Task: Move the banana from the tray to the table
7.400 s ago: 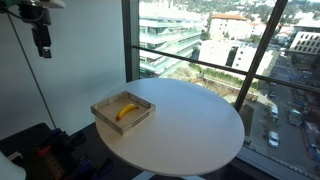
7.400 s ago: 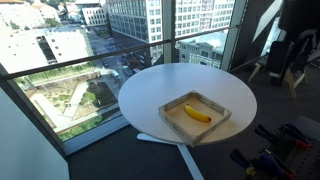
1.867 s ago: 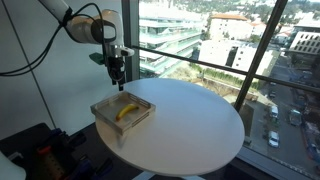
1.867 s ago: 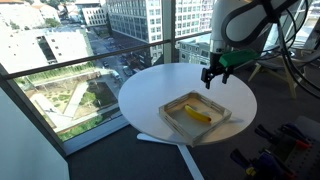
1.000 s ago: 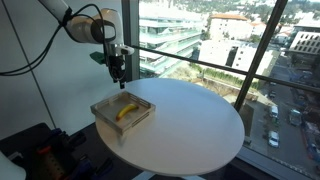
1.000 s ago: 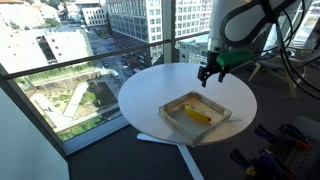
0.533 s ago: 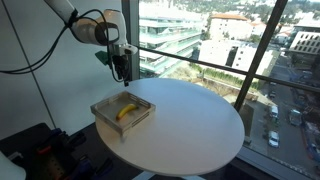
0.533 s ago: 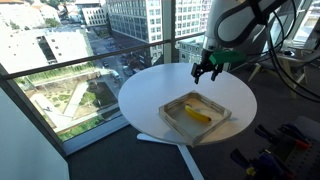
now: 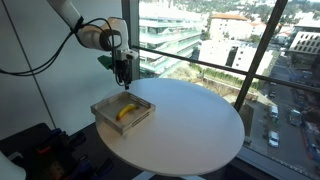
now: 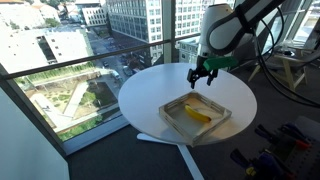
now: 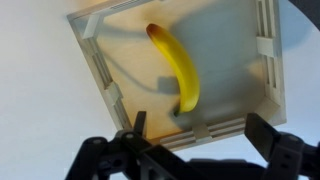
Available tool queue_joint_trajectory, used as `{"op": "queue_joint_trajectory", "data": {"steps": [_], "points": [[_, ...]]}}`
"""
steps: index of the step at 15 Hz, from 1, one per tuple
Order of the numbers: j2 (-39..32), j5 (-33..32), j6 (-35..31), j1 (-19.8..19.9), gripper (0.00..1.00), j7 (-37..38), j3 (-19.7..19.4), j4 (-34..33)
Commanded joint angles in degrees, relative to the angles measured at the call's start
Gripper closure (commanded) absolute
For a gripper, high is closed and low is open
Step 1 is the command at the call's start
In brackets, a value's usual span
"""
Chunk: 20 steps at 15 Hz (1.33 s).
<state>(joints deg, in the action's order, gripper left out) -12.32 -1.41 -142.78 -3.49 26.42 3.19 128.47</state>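
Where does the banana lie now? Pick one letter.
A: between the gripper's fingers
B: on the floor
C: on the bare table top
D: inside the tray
D: the banana lies on the flat bottom of the tray, while the open gripper hangs above the tray and holds nothing.

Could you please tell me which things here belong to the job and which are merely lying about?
Belong to the job:
- banana, lying in the tray
- tray
- table
- gripper, open, hovering by the tray

Just around:
- window
- city buildings outside
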Motion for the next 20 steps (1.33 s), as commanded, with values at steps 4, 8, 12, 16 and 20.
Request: {"op": "queue_joint_trajectory", "data": {"steps": [4, 8, 12, 16, 20], "points": [[-4.9, -0.2, 0.3, -2.1, 0.0, 0.2, -2.2, -3.7], [-7.0, -0.5, 0.3, -2.9, 0.0, 0.4, -3.2, -4.8], [-9.3, -0.7, 0.6, -3.8, 0.0, 0.7, -4.1, -6.1], [-11.3, -1.0, 0.5, -4.5, 0.0, 0.9, -5.1, -7.0], [-13.0, -1.4, 0.0, -5.3, 0.0, 1.2, -6.0, -7.8]]}}
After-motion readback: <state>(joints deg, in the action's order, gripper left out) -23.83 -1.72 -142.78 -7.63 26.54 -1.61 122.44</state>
